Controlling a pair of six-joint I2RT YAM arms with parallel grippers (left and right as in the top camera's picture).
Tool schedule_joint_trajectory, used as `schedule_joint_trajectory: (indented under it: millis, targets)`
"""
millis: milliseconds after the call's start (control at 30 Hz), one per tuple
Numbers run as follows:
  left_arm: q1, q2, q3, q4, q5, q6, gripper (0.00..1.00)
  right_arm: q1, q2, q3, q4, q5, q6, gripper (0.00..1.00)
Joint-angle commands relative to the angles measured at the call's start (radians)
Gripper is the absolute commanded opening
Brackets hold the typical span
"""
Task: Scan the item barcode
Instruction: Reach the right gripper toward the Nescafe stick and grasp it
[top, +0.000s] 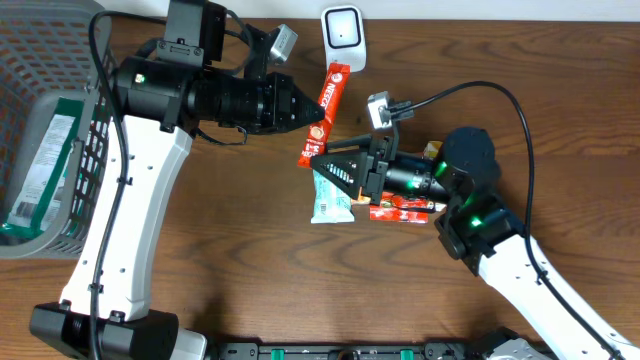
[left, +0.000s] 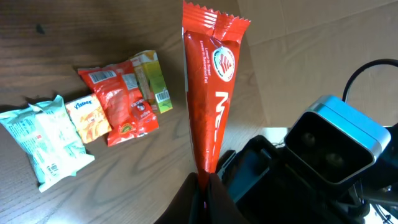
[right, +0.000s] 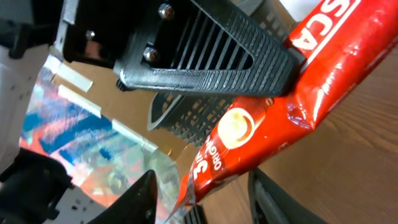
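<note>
Nearest, a pale green packet (top: 331, 196) and a red snack packet (top: 405, 209) lie on the table (top: 250, 260), just beside the right gripper (top: 316, 160). Its jaws stand partly apart with the near end of the red coffee sachet (top: 333, 88) between them. Just beyond, the left gripper (top: 320, 113), reaching in from the left, is clamped tight on the sachet around its middle and holds it off the table, its far end pointing at the white scanner (top: 343, 37) by the far edge.
</note>
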Motion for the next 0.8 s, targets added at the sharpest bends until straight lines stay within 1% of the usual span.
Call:
schedule_joint_trajectory:
  millis: [0, 33, 100, 133, 267, 367, 400, 467, 500, 600, 700, 767]
  targets:
    - [-0.002, 0.01, -0.002, -0.002, -0.005, -0.006, 0.08, 0.021, 0.015, 0.013, 0.004, 0.064, -0.011, 0.34]
    - [-0.002, 0.01, -0.002, -0.002, -0.005, -0.006, 0.08, 0.021, 0.019, 0.013, 0.004, 0.066, -0.011, 0.27]
    - [-0.002, 0.01, -0.002, -0.001, -0.005, -0.005, 0.07, 0.021, 0.029, 0.013, 0.003, 0.066, -0.032, 0.09]
    - [-0.002, 0.01, -0.002, 0.0, -0.005, -0.005, 0.08, 0.021, 0.034, 0.013, 0.001, 0.066, -0.056, 0.02]
    - [-0.002, 0.01, -0.002, 0.021, -0.026, -0.005, 0.08, 0.021, 0.046, 0.013, -0.036, 0.067, -0.156, 0.01]
    - [-0.002, 0.01, -0.002, 0.041, -0.109, -0.005, 0.17, 0.021, 0.048, 0.013, -0.091, 0.074, -0.227, 0.01]
    - [-0.002, 0.01, -0.002, 0.045, -0.148, -0.005, 0.26, 0.02, 0.048, 0.013, -0.109, 0.076, -0.251, 0.01]
    - [-0.001, 0.01, -0.002, 0.051, -0.206, -0.005, 0.41, 0.02, 0.047, 0.013, -0.142, 0.083, -0.286, 0.01]
    - [-0.001, 0.01, -0.002, 0.056, -0.233, -0.005, 0.45, 0.019, 0.047, 0.013, -0.166, 0.095, -0.301, 0.01]
    - [-0.001, 0.01, -0.002, 0.069, -0.293, -0.005, 0.5, 0.01, 0.047, 0.015, -0.262, 0.163, -0.339, 0.01]
    - [0.0, 0.01, -0.002, 0.069, -0.392, -0.011, 0.51, 0.007, 0.047, 0.04, -0.393, 0.254, -0.391, 0.01]
    - [0.002, 0.01, -0.002, 0.068, -0.463, -0.043, 0.52, 0.008, 0.048, 0.082, -0.515, 0.329, -0.436, 0.01]
